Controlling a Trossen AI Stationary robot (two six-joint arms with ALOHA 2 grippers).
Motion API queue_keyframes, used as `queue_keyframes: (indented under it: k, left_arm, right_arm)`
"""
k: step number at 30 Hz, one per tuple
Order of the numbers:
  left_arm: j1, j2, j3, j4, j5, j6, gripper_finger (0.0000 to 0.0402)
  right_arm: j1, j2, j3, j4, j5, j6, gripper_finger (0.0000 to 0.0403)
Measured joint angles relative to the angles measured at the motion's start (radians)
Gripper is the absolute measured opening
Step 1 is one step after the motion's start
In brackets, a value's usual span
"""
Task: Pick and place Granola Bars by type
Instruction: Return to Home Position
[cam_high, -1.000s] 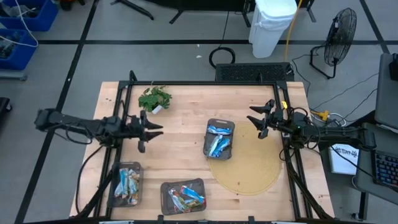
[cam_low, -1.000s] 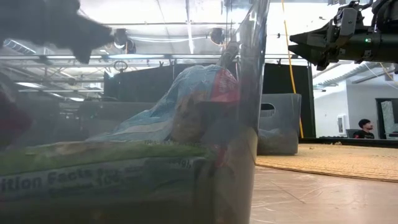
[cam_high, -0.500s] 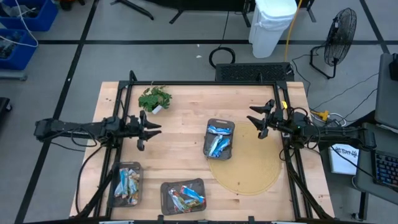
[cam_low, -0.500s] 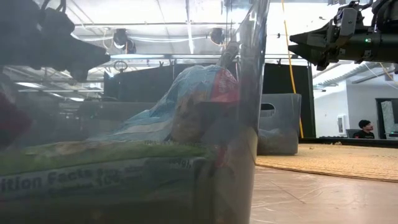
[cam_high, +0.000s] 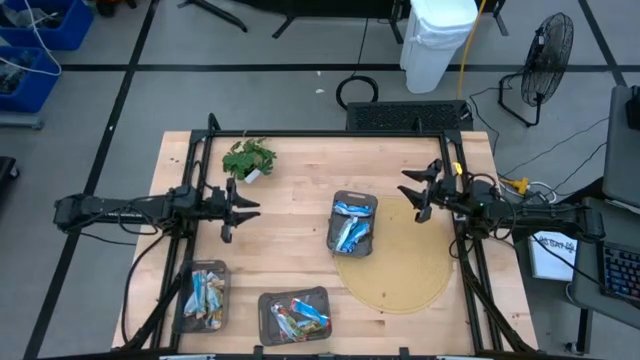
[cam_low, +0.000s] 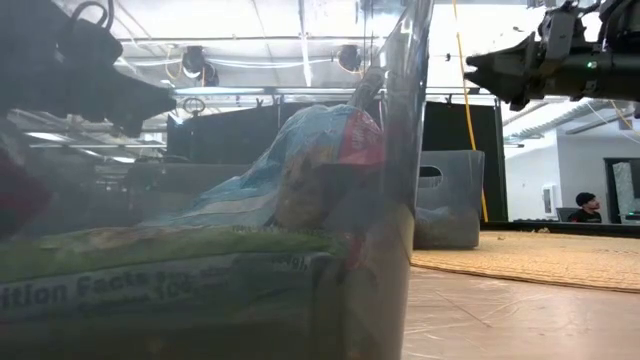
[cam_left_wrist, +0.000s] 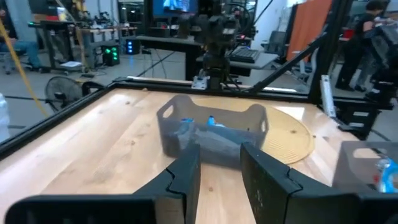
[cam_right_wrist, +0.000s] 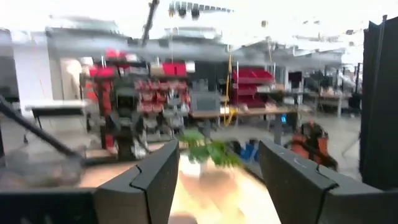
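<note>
Now every one of the granola bars (cam_high: 349, 232) lies in a dark see-through plastic bin on the worktop (cam_high: 300, 170). Blue ones fill the middle bin (cam_high: 355, 194), a yellowish mix the front-left bin (cam_high: 204, 265), and blue and red ones the front bin (cam_high: 290, 293) beside it. My left pincer (cam_high: 243, 207) hovers over the worktop's left side, fingers parted, holding nothing. My right pincer (cam_high: 408, 192) hangs above the round mat (cam_high: 395, 265), spread wide, empty.
</note>
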Motion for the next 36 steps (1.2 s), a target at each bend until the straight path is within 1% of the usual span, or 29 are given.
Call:
queue_keyframes:
  k: [2,5,6,8,12,17,21,25,27,32,36]
  left_arm:
    - [0.0,0.0,0.0,0.002,0.02,-0.007,0.0117]
    - [0.0,0.0,0.0,0.003,0.036,-0.002,0.0117]
    - [0.0,0.0,0.0,0.003,0.035,0.002,0.0117]
    - [0.0,0.0,0.0,-0.003,0.036,0.003,0.0117]
    - [0.0,0.0,0.001,-0.015,0.04,0.002,0.0117]
    - [0.0,0.0,0.001,-0.027,0.041,-0.001,0.0117]
    - [0.0,0.0,0.001,-0.032,0.041,-0.001,0.0117]
    - [0.0,0.0,0.001,-0.048,0.043,-0.004,0.0117]
    - [0.0,0.0,0.001,-0.051,0.043,-0.004,0.0117]
    - [-0.001,0.0,0.001,-0.047,0.042,0.002,0.0117]
    - [-0.001,0.002,0.001,-0.045,0.034,0.008,0.0117]
  right_arm:
    - [-0.001,0.001,0.0,-0.056,0.045,0.002,0.021]
    - [-0.002,-0.008,0.0,-0.196,0.183,0.033,0.021]
    - [-0.002,-0.013,0.0,-0.226,0.212,0.039,0.021]
    - [-0.002,-0.031,0.0,-0.239,0.235,0.036,0.021]
    - [-0.002,-0.097,0.0,-0.238,0.239,-0.007,0.021]
    - [-0.002,-0.205,0.0,-0.358,0.318,-0.014,0.021]
    - [-0.002,-0.307,0.0,-0.434,0.312,-0.003,0.021]
    - [-0.002,-0.397,0.0,-0.549,0.309,0.015,0.021]
    - [-0.002,-0.4,0.0,-0.562,0.29,0.024,0.021]
    - [-0.001,-0.4,0.0,-0.567,0.178,0.014,0.021]
    - [-0.001,-0.393,0.0,-0.569,0.178,0.014,0.021]
